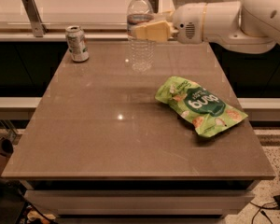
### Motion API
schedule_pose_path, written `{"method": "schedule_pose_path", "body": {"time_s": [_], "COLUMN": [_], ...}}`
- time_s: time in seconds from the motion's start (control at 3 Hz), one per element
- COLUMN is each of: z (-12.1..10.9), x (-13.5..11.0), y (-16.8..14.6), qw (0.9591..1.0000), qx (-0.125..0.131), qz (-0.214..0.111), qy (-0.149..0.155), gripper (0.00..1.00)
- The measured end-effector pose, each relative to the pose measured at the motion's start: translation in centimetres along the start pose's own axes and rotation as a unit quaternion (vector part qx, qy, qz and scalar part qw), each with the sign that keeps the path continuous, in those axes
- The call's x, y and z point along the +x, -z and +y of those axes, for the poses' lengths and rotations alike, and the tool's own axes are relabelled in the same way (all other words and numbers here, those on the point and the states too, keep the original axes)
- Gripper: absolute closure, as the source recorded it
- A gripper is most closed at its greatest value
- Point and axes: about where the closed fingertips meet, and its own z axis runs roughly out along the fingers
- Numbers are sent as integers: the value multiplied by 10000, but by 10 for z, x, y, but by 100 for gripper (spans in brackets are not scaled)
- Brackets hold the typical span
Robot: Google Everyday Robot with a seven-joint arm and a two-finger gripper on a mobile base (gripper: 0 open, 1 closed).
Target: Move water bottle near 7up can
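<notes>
light warm, dim, overhead | glare dots on table [107,148] centre, 12 o'clock | soft shadow at bag [200,107] 6 o'clock edge | pincer [147,31] at 12 o'clock, clamped on bottle [141,55], brightly lit

On the table [107,143]: 7up can [77,43] far left; water bottle [141,57] held above the table, far centre, gripper [141,31] clasping it from the right; snack bag [200,107] right.

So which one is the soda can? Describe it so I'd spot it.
Start at the brown table and look to its far left corner: the 7up can stands there alone. It is short, silver-white and green, unlike the taller clear water bottle to its right, gripped near its top by the gripper, and the flat green snack bag.
</notes>
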Motion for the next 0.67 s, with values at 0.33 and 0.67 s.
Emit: {"method": "schedule_pose_path", "body": {"time_s": [0.33, 0.67], "z": [-23, -42], "x": [-3, -3], "y": [-27, -56], "qw": [9999, 9992], "qx": [-15, -124], "qz": [-59, -265], "qy": [85, 286], "gripper": [100, 100]}}
